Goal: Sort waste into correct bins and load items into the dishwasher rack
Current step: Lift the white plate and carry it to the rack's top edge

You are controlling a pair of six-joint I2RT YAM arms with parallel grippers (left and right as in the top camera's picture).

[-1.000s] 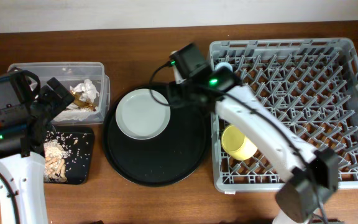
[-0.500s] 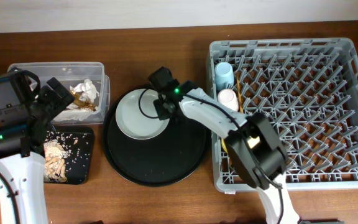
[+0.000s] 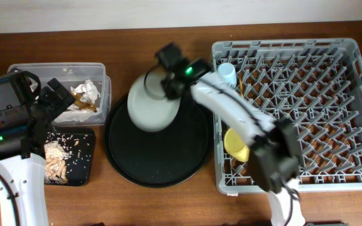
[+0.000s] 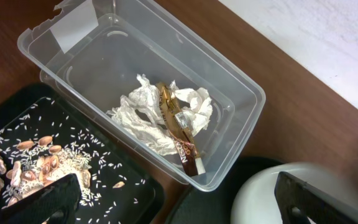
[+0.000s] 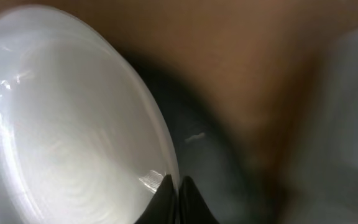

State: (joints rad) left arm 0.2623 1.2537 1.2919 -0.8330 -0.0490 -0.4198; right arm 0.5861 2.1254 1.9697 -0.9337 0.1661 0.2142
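My right gripper (image 3: 168, 88) is shut on the rim of the pale grey-white plate (image 3: 153, 107) and holds it tilted above the round black tray (image 3: 159, 160); the right wrist view shows the fingers (image 5: 178, 186) pinching the plate's edge (image 5: 73, 124). The grey dishwasher rack (image 3: 357, 113) holds the blue cup (image 3: 226, 72) and the yellow bowl (image 3: 237, 143). My left gripper (image 4: 173, 205) is open and empty above the clear box (image 4: 229, 81) with white tissues (image 4: 142, 109) and a gold wrapper (image 4: 178, 127). The black rectangular tray (image 3: 83, 163) holds beige food scraps (image 3: 56, 162).
The round black tray lies between the bins and the rack. The plate's edge shows at the bottom right of the left wrist view (image 4: 266, 193). Wooden table (image 3: 137, 34) runs behind everything.
My right gripper has closed on the plate's rim and lifted it, tilting it up and toward the back of the round tray. The left arm has not moved.
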